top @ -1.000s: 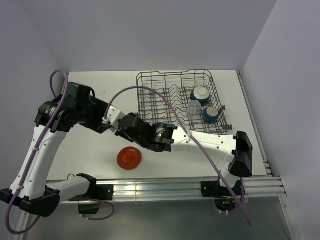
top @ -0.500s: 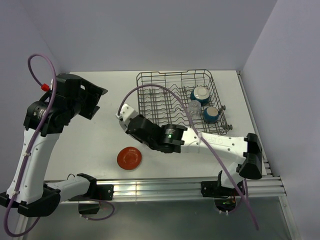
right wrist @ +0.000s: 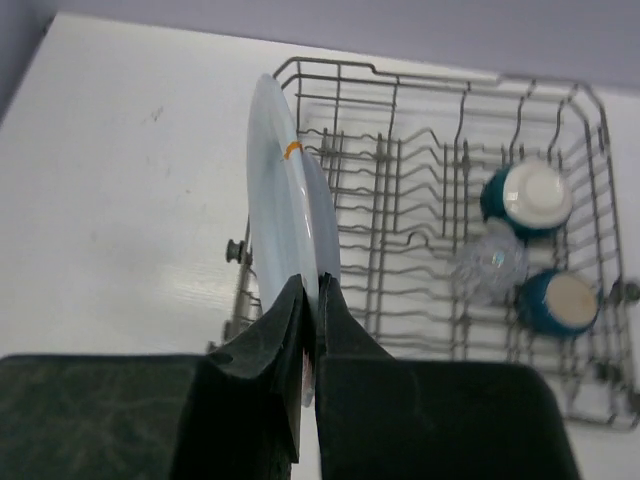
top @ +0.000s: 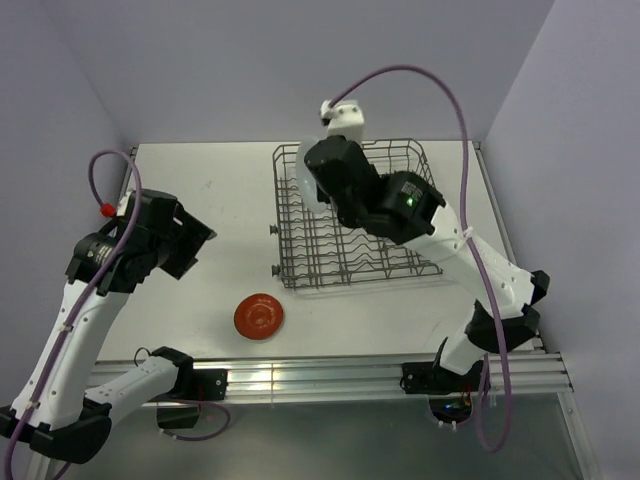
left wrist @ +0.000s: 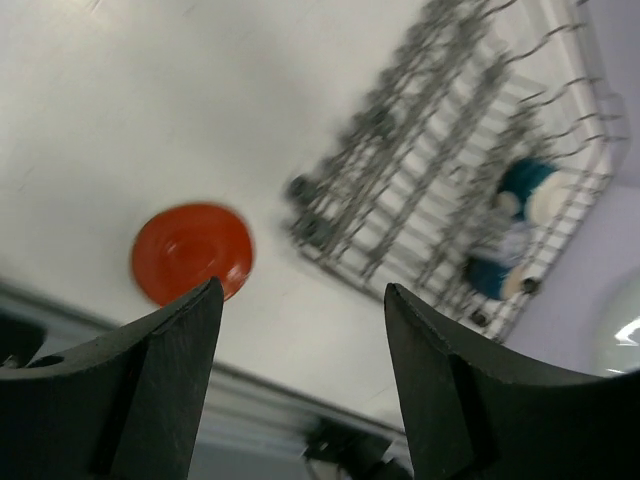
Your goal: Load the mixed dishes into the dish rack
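Plate (right wrist: 285, 220) of pale blue-grey, thin and glossy, stands on edge in the right gripper (right wrist: 309, 300), whose dark fingers are pinched tight on its lower rim; a small orange mark sits on its upper rim. It hangs over the left end of the dish rack (right wrist: 400, 230), clear of the wires as far as the wrist view shows. The rack is a grey-brown wire basket with rows of upright tines and small wheels on its sides. At the rack's right end sit a far dark blue vessel (right wrist: 527, 195) and a near dark blue vessel (right wrist: 560, 300), both pale inside, with a clear glass tumbler (right wrist: 487, 268) between them; which is mug and which is bowl cannot be told. The red-orange plate (top: 259, 317), round and shallow, lies flat on the white table (top: 180, 300) off the rack's near left corner, well apart from it. The left gripper (left wrist: 302, 300) hovers well to the left of the rack, its jaws spread wide with nothing between them.
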Controlling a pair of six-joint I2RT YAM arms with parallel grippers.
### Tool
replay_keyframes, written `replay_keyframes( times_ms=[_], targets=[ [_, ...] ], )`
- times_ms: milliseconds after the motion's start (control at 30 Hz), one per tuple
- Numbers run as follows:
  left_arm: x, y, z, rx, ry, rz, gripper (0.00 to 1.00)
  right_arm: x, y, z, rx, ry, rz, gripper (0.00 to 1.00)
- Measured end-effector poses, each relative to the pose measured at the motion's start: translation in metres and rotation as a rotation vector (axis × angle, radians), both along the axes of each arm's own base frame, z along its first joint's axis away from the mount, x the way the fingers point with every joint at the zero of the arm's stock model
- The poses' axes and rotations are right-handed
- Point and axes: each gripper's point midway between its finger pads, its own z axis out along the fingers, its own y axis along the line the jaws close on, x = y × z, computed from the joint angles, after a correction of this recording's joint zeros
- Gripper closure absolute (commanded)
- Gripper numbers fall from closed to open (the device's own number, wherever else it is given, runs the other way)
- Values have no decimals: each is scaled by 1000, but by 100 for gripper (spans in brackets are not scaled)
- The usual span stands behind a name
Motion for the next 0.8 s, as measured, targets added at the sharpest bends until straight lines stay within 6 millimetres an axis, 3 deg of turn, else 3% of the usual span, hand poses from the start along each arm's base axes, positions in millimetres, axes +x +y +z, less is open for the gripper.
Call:
replay_keyframes(
  times_ms=[67,133,233,400,667,800],
  targets=[
    [-12,-1,-19,13,86,-27,30,5,-8,10,86,33,-100,100],
    [-23,-3,-26,11,133,-48,30,5,-13,7,169,86,-165,100],
    [-32,-3,-23,-9,130,-62,30,0,-26,-16,281,224,-245,100],
    [-40,-8,-23,-39,149,-91,31,-8,-67,-52,419,372,-448,100],
    [-36,-18,-36,-45,235,-113,30,-44,-102,-91,619,512,-654,100],
    [-35,-24,-43,-52,275,-126,30,-61,-116,-130,636,619,-770,100]
  ],
)
